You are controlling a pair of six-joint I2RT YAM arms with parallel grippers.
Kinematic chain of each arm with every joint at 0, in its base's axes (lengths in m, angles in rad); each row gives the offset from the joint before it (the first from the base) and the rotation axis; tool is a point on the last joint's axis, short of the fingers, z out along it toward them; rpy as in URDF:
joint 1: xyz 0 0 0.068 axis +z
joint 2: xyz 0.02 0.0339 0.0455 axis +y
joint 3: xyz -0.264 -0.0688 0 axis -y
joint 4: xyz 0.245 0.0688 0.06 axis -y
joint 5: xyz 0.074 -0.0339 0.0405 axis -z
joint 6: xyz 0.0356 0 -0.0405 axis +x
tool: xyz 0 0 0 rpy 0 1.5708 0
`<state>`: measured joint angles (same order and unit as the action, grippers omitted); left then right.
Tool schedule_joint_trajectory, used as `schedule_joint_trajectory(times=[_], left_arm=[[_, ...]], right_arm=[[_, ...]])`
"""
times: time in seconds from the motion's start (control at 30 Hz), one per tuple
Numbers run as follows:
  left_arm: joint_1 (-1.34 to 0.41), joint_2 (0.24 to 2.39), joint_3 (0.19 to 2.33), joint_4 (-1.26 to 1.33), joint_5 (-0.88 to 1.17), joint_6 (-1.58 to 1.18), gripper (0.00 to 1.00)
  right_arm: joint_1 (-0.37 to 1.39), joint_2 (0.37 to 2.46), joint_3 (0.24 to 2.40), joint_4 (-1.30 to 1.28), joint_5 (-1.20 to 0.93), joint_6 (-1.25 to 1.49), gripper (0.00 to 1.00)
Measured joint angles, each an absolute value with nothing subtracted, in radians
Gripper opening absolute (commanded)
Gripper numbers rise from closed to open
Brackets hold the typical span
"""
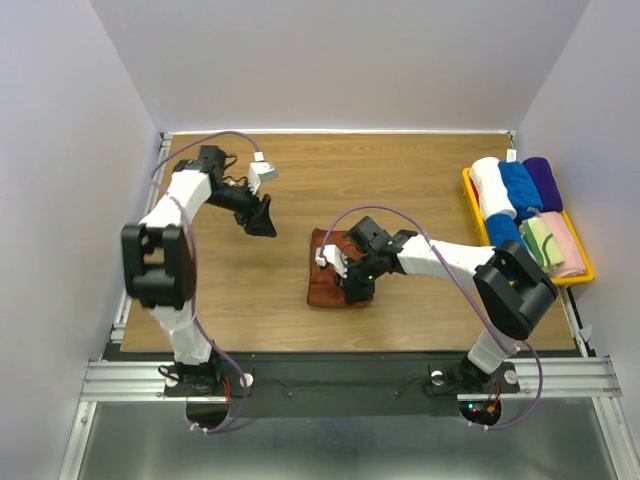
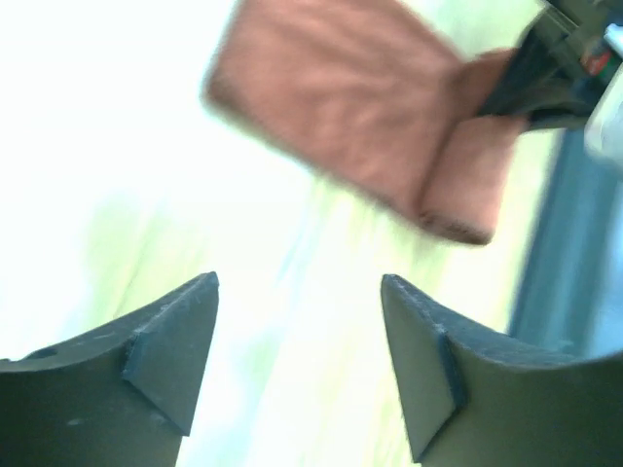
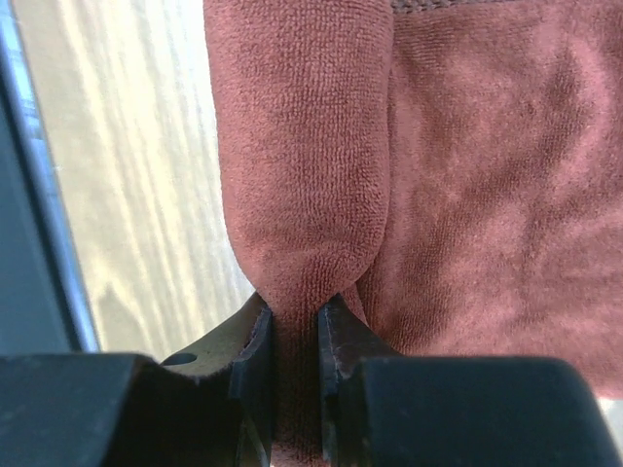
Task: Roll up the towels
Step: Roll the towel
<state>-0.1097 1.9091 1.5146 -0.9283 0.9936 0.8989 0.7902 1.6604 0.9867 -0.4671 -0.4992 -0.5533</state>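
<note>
The rust-brown towel (image 1: 327, 283) lies in the middle of the table with its near edge folded over into a partial roll. My right gripper (image 1: 353, 281) is shut on that rolled fold, which fills the right wrist view (image 3: 302, 175). My left gripper (image 1: 262, 218) is open and empty, raised to the left of the towel and apart from it; its view shows the towel (image 2: 341, 107) ahead, blurred. The cream towel with green patches (image 1: 543, 243) lies rolled in the yellow tray.
A yellow tray (image 1: 580, 275) at the right edge holds rolled white, blue, purple and pink towels. Grey walls stand on the left, back and right. A metal rail runs along the near edge.
</note>
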Motion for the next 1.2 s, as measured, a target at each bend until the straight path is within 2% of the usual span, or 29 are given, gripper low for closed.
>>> schedule_joint_trajectory(times=[0.07, 0.17, 0.27, 0.37, 0.47, 0.63, 0.8, 1.03, 1.17, 1.2], left_arm=[[-0.068, 1.753, 1.399, -0.811, 0.934, 0.864, 0.99], [-0.096, 1.515, 1.225, -0.682, 0.856, 0.842, 0.99], [-0.236, 1.282, 1.052, -0.541, 0.731, 0.843, 0.99], [-0.452, 1.092, 0.858, -0.418, 0.589, 0.855, 0.99], [-0.618, 1.000, 0.728, -0.372, 0.486, 0.867, 0.99], [-0.789, 0.957, 0.640, -0.317, 0.321, 0.870, 0.99], [-1.003, 0.983, 0.630, -0.254, 0.222, 0.867, 0.99], [-1.086, 1.141, 0.631, -0.206, 0.155, 0.853, 0.98], [-1.089, 1.242, 0.636, -0.185, 0.118, 0.836, 0.90], [-1.089, 1.256, 0.636, -0.176, 0.109, 0.831, 0.85]], right_arm=[[0.768, 1.682, 1.005, -0.494, -0.559, -0.562, 0.00], [0.742, 1.709, 1.021, -0.524, -0.635, -0.572, 0.01], [0.734, 1.750, 1.050, -0.567, -0.707, -0.574, 0.01], [0.724, 1.838, 1.124, -0.638, -0.801, -0.577, 0.02], [0.698, 1.925, 1.189, -0.699, -0.891, -0.574, 0.03], [0.646, 2.045, 1.257, -0.777, -1.001, -0.542, 0.05], [0.630, 2.149, 1.344, -0.857, -1.080, -0.479, 0.12], [0.625, 2.225, 1.411, -0.914, -1.141, -0.424, 0.17], [0.622, 2.228, 1.415, -0.927, -1.156, -0.414, 0.21], [0.622, 2.228, 1.417, -0.930, -1.158, -0.414, 0.23]])
